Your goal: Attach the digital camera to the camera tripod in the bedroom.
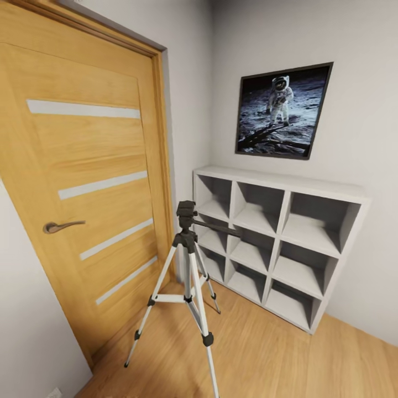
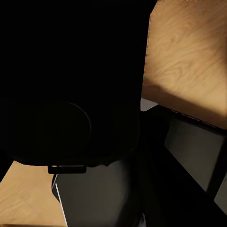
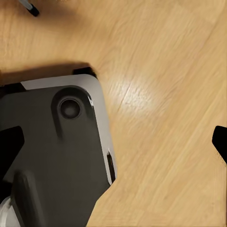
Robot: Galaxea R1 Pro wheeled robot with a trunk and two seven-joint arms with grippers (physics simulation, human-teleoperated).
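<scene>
The camera tripod (image 1: 188,243) stands on the plank floor between the door and the shelf. Its silver legs are spread and its black head (image 1: 186,213) is bare, with the pan handle (image 1: 221,228) pointing right. In the left wrist view a big black body hangs right in front of the lens, with a round stubby barrel (image 2: 47,132) and a small strap lug (image 2: 66,169). It looks like the digital camera held in my left gripper; the fingers are lost in the dark. My right gripper (image 3: 113,144) is open over the floor, one fingertip (image 3: 220,142) at the frame's edge.
An oak door (image 1: 83,166) with white stripes is at the left, and a grey cube shelf (image 1: 276,243) stands against the right wall under the astronaut poster (image 1: 283,109). My own grey base (image 3: 71,156) sits below the right gripper, and a tripod foot (image 3: 29,7) lies beyond it.
</scene>
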